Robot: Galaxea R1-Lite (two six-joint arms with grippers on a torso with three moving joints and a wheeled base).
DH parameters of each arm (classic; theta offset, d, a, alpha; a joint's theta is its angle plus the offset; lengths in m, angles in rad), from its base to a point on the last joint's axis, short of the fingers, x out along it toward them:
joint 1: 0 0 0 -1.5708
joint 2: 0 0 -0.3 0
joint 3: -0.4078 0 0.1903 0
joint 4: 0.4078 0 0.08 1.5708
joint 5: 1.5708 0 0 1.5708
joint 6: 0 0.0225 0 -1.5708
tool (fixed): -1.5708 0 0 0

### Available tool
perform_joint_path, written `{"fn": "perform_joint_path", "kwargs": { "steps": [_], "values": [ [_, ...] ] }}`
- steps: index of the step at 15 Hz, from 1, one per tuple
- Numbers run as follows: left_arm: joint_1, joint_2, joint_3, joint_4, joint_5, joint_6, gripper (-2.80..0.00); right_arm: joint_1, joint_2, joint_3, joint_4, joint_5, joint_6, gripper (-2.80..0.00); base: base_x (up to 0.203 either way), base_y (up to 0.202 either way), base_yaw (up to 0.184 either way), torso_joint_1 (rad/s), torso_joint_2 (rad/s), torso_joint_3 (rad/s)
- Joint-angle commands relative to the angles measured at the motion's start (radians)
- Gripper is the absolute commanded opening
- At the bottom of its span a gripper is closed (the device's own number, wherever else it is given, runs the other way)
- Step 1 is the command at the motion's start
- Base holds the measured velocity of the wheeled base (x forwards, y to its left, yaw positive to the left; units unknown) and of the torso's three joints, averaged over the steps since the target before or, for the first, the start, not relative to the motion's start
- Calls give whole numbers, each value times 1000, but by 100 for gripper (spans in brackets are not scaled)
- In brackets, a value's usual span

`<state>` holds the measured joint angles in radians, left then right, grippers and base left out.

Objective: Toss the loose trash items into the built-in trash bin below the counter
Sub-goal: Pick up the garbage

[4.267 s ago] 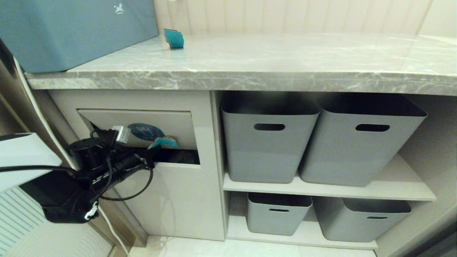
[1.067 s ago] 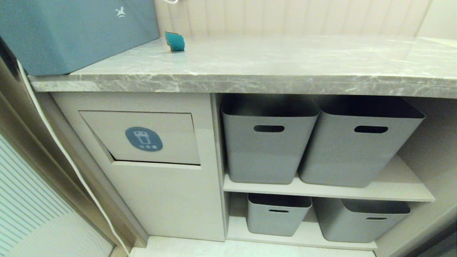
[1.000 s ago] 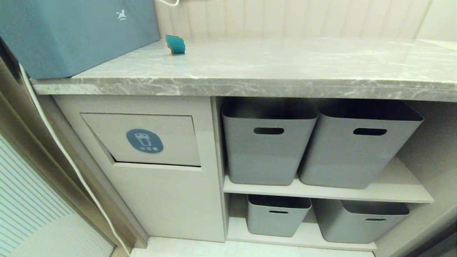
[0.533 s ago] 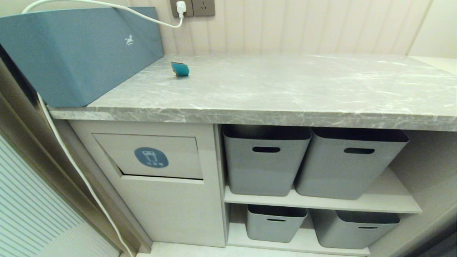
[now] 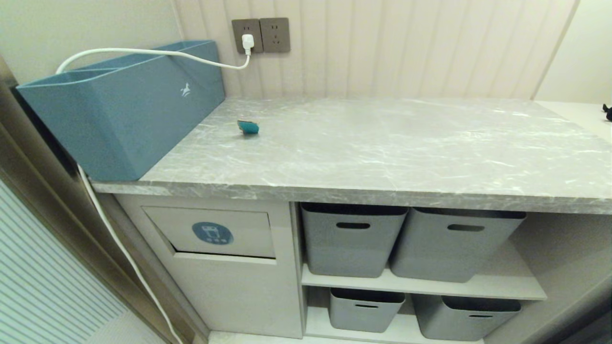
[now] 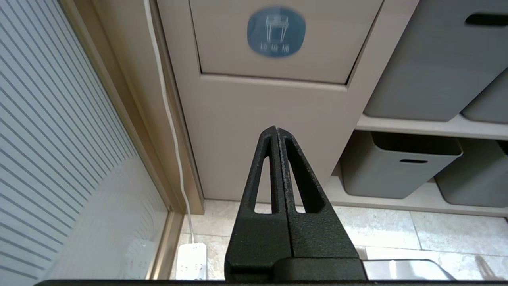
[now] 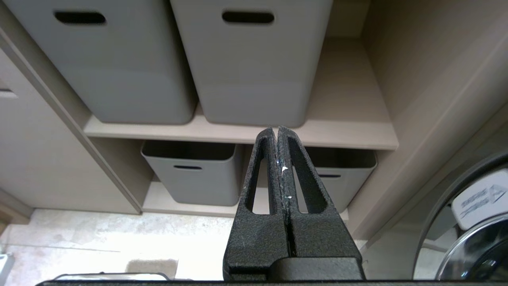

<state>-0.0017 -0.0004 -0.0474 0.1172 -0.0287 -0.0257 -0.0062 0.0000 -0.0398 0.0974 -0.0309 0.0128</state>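
A small teal scrap of trash [image 5: 248,127] lies on the grey marble counter [image 5: 382,148], near the blue box. Below the counter's left end is the built-in trash bin [image 5: 213,234], its beige flap closed and its round blue sticker [image 6: 276,31] also facing the left wrist camera. Neither arm shows in the head view. My left gripper [image 6: 276,129] hangs shut and empty, low in front of the bin cabinet. Parked level with it, my right gripper [image 7: 276,129] is shut and empty before the shelves of grey tubs.
A long blue-teal box [image 5: 124,119] stands on the counter's left end, with a white cable [image 5: 158,51] running over it to a wall socket [image 5: 260,35]. Grey tubs [image 5: 351,239] fill two shelves under the counter. A white power strip [image 6: 190,260] lies on the tiled floor.
The head view has risen, so the counter top, the blue box and the wall socket now show from above. Earlier the left gripper held teal trash at the open flap; now the flap is closed.
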Motion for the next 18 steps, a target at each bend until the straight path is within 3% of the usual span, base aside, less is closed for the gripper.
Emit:
{"fn": "perform_joint_path", "kwargs": {
  "steps": [1,18],
  "values": [
    [0,2,0,1,0,0,-280,0,2,0,1,2,0,-280,0,0,0,222,-490,-275],
    [0,2,0,1,-3,0,-280,0,2,0,1,-1,9,-280,0,0,0,248,-540,-291]
  ]
}}
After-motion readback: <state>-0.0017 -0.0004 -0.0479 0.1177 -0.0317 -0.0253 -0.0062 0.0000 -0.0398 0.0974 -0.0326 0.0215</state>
